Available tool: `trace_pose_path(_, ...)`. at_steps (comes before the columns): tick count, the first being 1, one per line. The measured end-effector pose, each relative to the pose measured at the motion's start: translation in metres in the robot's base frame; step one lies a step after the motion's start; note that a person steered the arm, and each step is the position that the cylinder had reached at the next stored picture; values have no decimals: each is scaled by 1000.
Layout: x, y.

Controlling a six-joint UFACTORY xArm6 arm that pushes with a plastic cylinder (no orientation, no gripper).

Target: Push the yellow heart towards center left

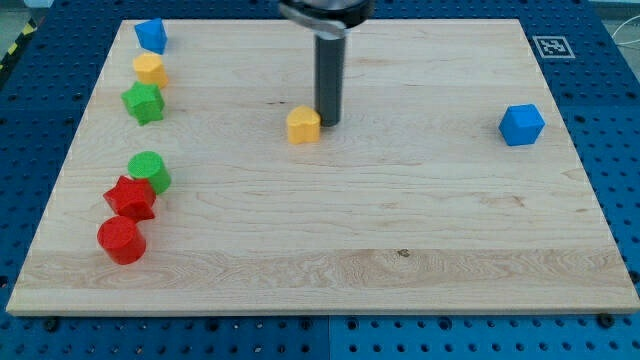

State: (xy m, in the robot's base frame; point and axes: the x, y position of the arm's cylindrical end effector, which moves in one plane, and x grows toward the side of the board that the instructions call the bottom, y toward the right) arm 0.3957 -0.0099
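Observation:
The yellow heart (303, 126) lies on the wooden board (400, 220), a little above and left of the board's middle. My tip (328, 122) stands right beside the heart, at its right edge, touching or nearly touching it. The dark rod rises straight up from there to the view's top.
Down the board's left side lie a blue block (151, 35), a yellow block (150, 70), a green star-like block (143, 102), a green cylinder (150, 172), a red star-like block (130, 198) and a red cylinder (121, 240). A blue cube (521, 125) sits at the right.

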Motion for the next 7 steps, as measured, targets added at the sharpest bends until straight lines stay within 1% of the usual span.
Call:
trace_pose_path(1,10,-31)
trace_pose_path(2,22,-40)
trace_pose_path(3,37,-22)
trace_pose_path(6,57,-109)
trace_pose_path(7,54,-133)
